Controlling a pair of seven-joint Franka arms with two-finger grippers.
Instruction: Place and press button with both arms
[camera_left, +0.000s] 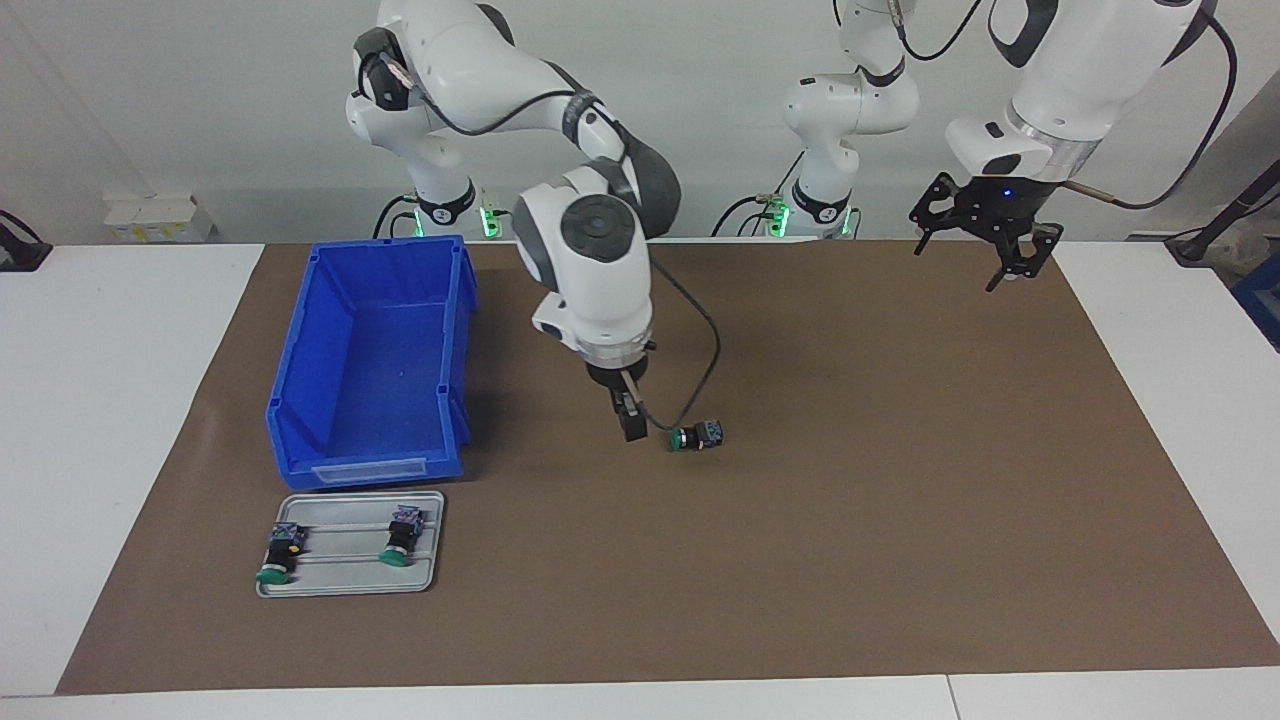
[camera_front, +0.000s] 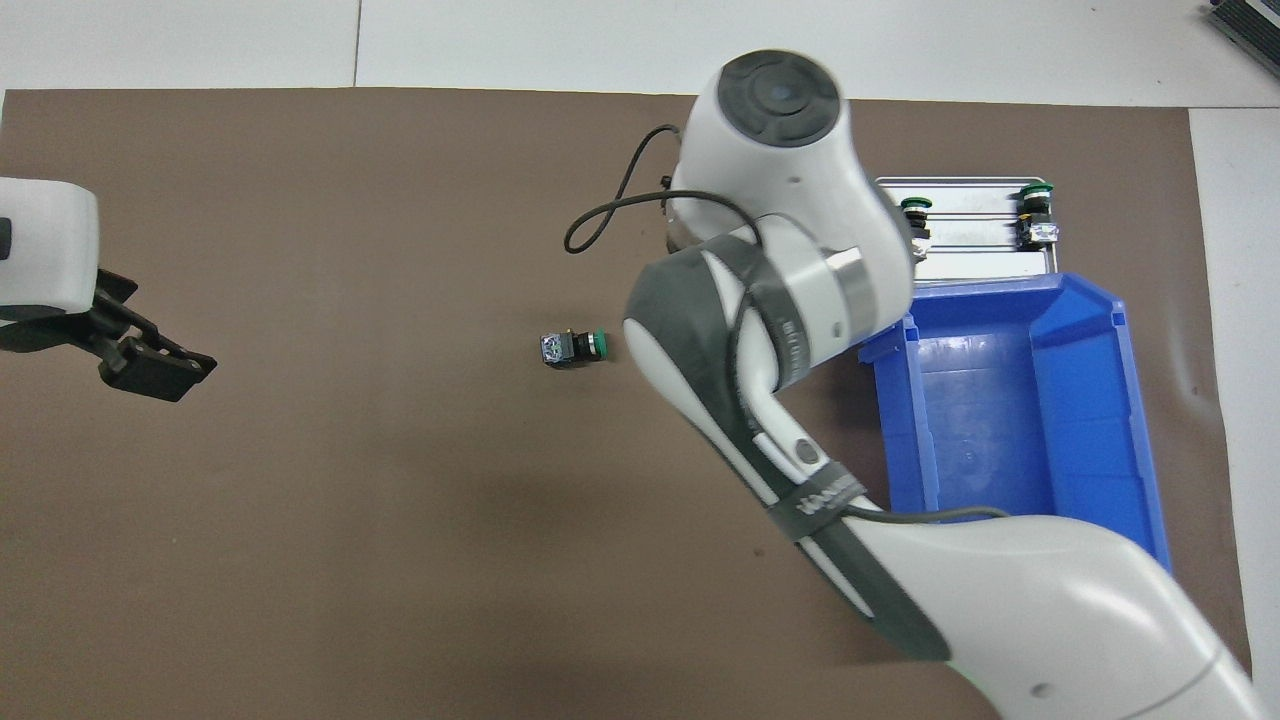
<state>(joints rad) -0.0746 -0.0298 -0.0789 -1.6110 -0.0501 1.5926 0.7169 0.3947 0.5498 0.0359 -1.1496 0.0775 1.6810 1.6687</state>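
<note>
Blue bin (camera_left: 370, 370) empty; tray (camera_left: 350, 582) holds two buttons (camera_left: 403, 535).

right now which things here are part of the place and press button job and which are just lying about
Part of the job:
- button, lying on its side on the brown mat
- right gripper, well above the mat, holding nothing
- left gripper, waiting in the air

Just lying about:
- blue bin
- metal tray
- two spare buttons on the tray

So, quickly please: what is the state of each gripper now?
Left gripper: open, holding nothing, up over the left arm's end of the mat.
Right gripper: open, holding nothing, well above the mat, on the bin's side of the button, which lies on its side on the mat.
</note>
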